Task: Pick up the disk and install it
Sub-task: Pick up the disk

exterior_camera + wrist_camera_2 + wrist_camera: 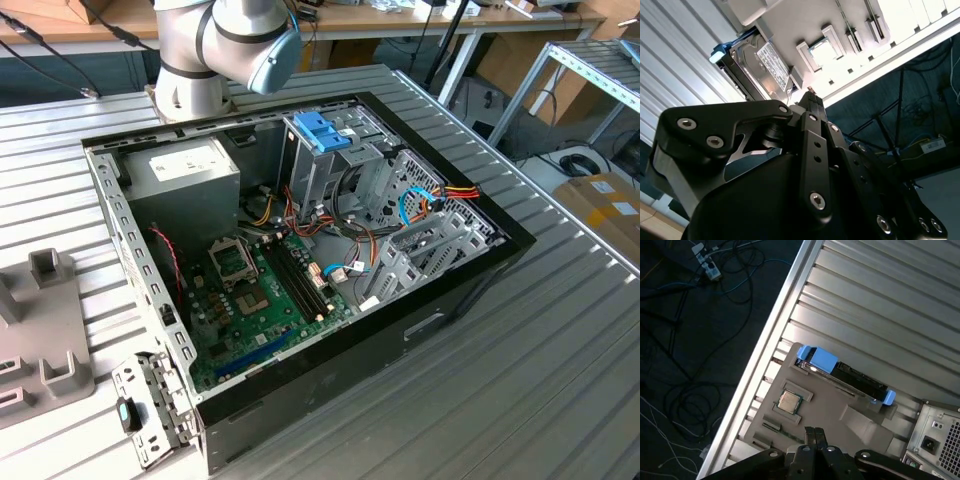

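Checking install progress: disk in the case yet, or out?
Out. The disk stands on edge in the grey fixture on the table, outside the case.

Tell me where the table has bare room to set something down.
Free: the slatted table on the exterior view's right of the computer case. Crowded: inside the case, cables around the drive cage.

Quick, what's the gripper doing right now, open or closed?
Gripper: jaws closed, holding nothing; the disk stands in a grey holder, apart from it.
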### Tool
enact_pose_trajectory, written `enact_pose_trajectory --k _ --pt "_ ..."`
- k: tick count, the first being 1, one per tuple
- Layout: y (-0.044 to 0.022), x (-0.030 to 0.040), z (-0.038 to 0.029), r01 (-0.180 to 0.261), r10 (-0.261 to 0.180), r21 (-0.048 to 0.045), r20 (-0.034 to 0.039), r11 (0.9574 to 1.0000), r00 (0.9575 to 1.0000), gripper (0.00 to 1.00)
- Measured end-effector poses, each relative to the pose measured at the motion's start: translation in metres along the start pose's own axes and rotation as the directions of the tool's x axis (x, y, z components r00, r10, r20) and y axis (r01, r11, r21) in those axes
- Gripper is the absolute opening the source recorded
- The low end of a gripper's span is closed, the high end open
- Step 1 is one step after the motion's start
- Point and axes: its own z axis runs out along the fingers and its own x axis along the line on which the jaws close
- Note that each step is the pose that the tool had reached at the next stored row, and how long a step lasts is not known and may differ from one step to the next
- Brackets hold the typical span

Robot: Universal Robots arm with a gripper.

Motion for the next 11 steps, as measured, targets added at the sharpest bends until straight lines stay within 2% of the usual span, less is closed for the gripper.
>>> enact_pose_trajectory --k 11 --pt "0.0000 0.0000 0.0000 0.045 -0.045 -0.0011 -0.0020 0.9990 0.9990 0.10"
